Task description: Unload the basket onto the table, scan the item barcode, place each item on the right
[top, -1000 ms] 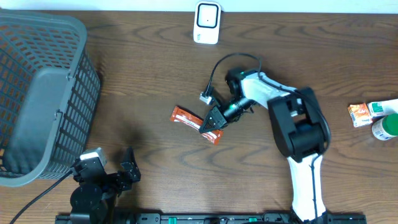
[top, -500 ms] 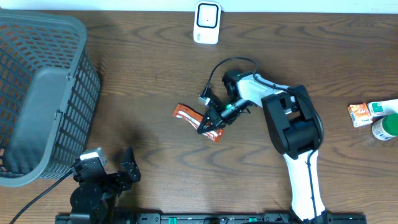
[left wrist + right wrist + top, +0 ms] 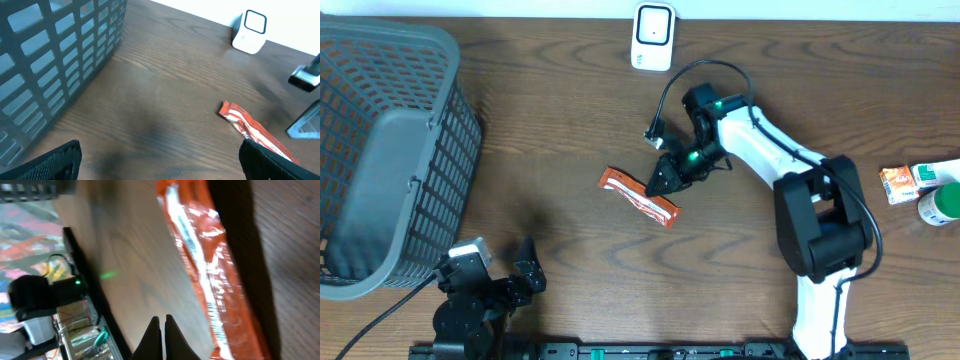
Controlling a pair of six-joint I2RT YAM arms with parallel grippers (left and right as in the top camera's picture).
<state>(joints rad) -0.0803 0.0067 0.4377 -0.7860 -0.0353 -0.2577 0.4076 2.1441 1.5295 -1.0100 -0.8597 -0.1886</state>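
No legible text anywhere, print on orange wrapper (image 3: 638,196) too blurred

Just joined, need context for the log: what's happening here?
The right claw, shut, sits at the orange-and-white snack wrapper lying flat on the brown wooden table; its tips look beside the wrapper, not pinching it. The left claw hangs open at the near edge. The small white box-shaped scanner at the far edge is untouched.

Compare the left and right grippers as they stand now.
The left gripper has its fingers wide open; the right gripper has them shut tip to tip. The left gripper hangs at the near edge of the table, apart from the orange wrapper; the right gripper sits right beside it. Neither appears to hold anything.
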